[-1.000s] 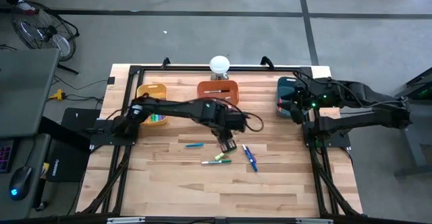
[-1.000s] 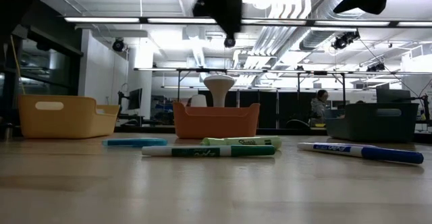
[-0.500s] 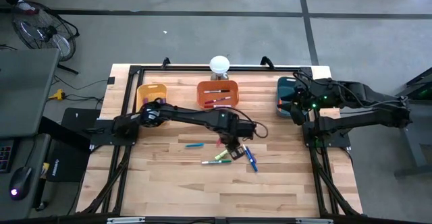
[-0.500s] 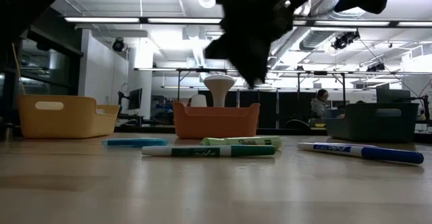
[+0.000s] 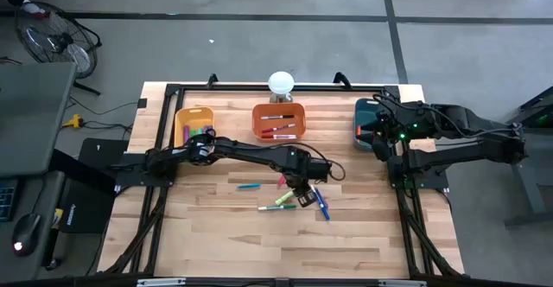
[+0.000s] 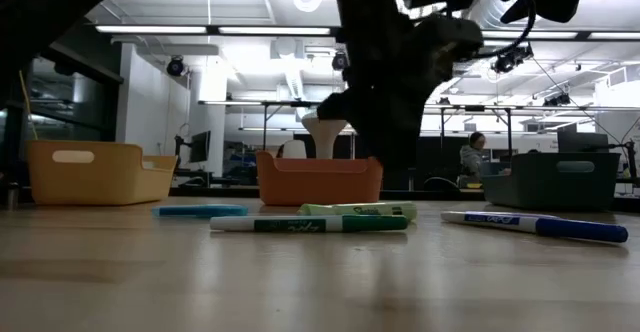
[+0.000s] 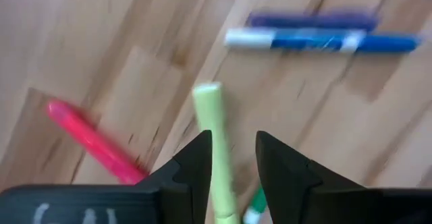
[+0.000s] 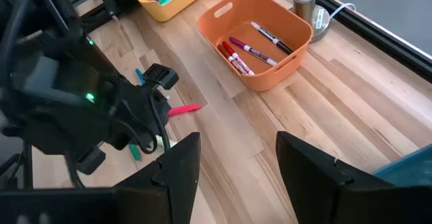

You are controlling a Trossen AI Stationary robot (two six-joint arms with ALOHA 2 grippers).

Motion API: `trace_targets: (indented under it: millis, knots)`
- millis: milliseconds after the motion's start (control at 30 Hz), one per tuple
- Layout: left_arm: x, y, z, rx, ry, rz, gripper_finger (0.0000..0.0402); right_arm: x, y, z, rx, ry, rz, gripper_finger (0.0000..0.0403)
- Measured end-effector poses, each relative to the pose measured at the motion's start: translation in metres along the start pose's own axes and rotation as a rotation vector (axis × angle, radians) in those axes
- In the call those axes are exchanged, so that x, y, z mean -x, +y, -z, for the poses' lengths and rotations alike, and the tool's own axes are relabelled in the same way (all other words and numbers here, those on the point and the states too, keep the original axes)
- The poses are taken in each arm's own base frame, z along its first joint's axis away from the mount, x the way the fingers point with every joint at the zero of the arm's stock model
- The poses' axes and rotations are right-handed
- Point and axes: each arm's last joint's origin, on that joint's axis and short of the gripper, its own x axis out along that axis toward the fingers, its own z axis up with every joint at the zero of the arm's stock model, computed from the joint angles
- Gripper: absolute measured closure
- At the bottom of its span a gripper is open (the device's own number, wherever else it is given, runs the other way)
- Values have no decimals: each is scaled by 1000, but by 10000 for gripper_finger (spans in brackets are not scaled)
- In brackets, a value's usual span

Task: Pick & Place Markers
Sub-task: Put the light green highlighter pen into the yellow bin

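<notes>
1. The loose markers lie near the middle of the bench (image 5: 216, 235): a light green marker (image 7: 217, 156), a green-and-white marker (image 5: 275, 207) just beside it, a pink marker (image 7: 91, 143), a teal marker (image 5: 249, 185) and two blue markers (image 5: 320, 203).
2. In the left wrist view the light green marker runs up between the left gripper's fingers (image 7: 196, 166), the pink one lies to one side, and the two blue ones lie side by side farther ahead (one of them darker and blurred).
3. The left gripper (image 5: 298, 192) hangs low over this cluster, fingers partly apart and straddling the light green marker, with nothing in its grasp.
4. From the cluster, the orange bin (image 5: 279, 121) sits at about 12 o'clock and holds several markers with red, pink and black caps.
5. The yellow bin (image 5: 192, 118) sits at about 10 o'clock from the cluster, with purple and green markers inside.
6. The teal bin (image 5: 365, 112) stands at about 2 o'clock, by the bench's right edge.
7. The right gripper (image 5: 378, 140) waits beside the teal bin, well apart from the loose markers, its fingers partly open and holding nothing.
8. A white lamp-like stand (image 5: 281, 84) rises behind the orange bin at the bench's far edge.
</notes>
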Motion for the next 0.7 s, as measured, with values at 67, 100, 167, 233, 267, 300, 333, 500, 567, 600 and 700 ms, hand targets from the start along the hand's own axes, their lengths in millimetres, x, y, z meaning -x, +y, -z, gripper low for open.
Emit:
trace_targets:
  millis: [67,100,167,233,267,300,333,500,567,600,700]
  knots:
    - [-6,1,2,-21,39,-3,280,0,0,0,0,2,1,220]
    - [-8,1,2,-25,41,2,271,0,0,0,0,1,1,220]
    - [-7,0,1,-27,29,10,248,0,0,0,0,1,1,220]
    - [-4,0,0,-29,13,16,223,0,0,0,0,2,1,220]
    - [-4,-1,0,-30,9,17,211,0,0,0,0,4,2,220]
    - [-5,0,0,-32,9,16,200,0,0,0,0,5,3,220]
    - [-5,0,0,-32,10,17,190,0,0,0,0,5,3,220]
    - [-5,0,-1,-32,3,11,169,0,0,0,0,5,3,220]
    - [-5,0,-1,-40,2,11,168,0,0,0,0,5,3,220]
    - [-6,0,-1,-40,1,9,168,0,0,0,0,5,3,220]
    - [-15,2,0,-36,19,-25,167,0,0,0,0,5,3,220]
